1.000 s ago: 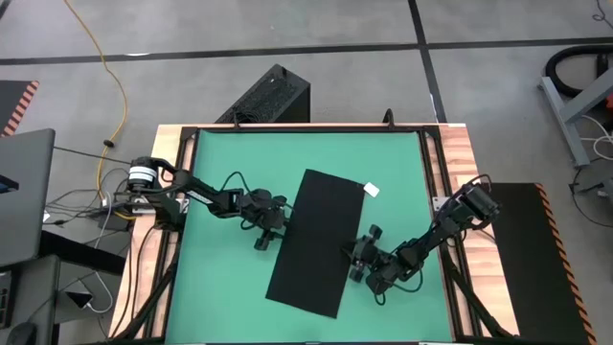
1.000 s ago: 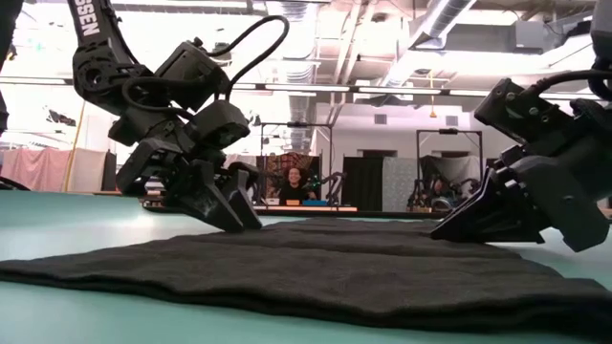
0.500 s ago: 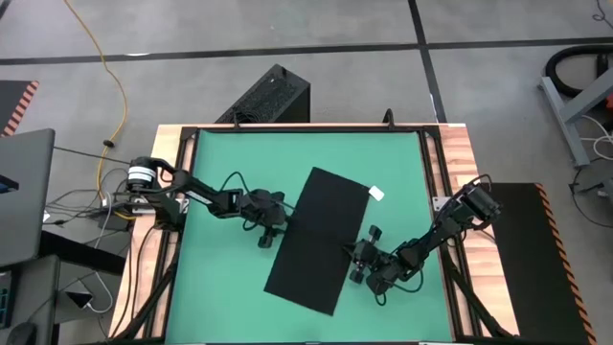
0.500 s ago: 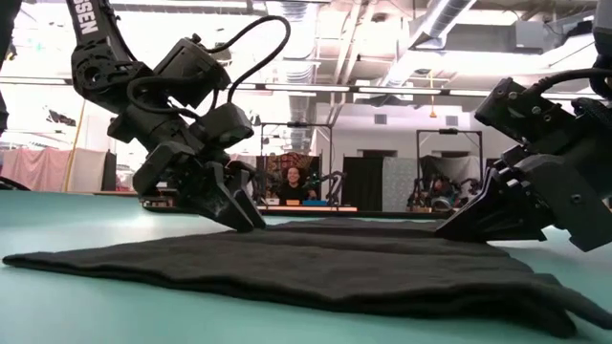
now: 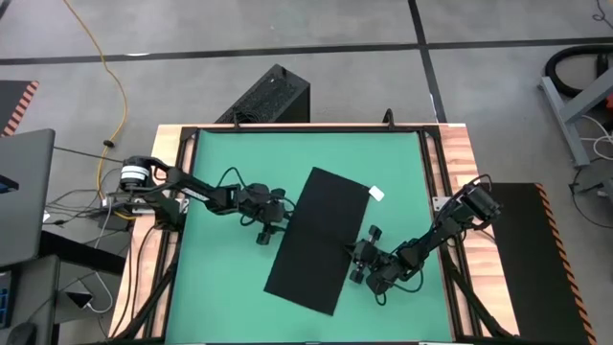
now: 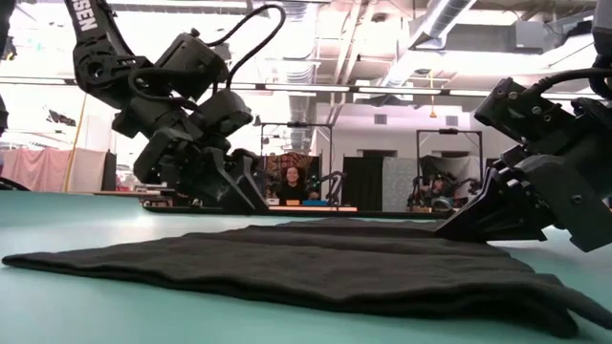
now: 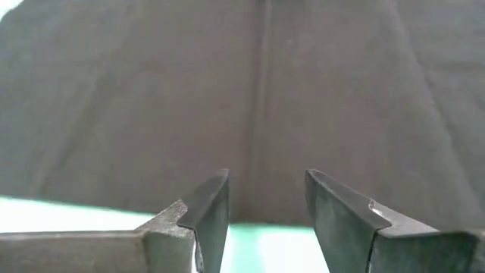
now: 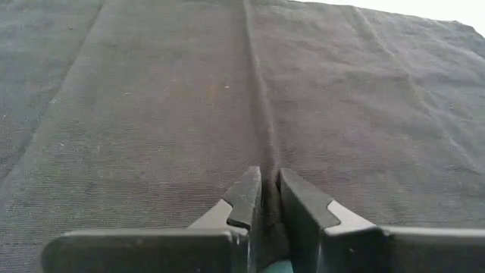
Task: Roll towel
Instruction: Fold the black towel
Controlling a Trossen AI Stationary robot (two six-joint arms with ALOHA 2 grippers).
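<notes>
Right jaws [image 8: 270, 199]: pinching the towel [image 5: 321, 240] at its long edge. Left jaws [image 7: 265, 205]: spread, just off the opposite edge, empty. Towel: flat, diagonal on green mat [image 5: 220, 278]. Risk: thin one-sided pinch may slip, skewing the cloth before rolling.

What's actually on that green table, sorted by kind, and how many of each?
Black towel: 1
White tag on the towel: 1
Green mat: 1
Robot hands, left hand and right hand: 2
Total: 5
</notes>
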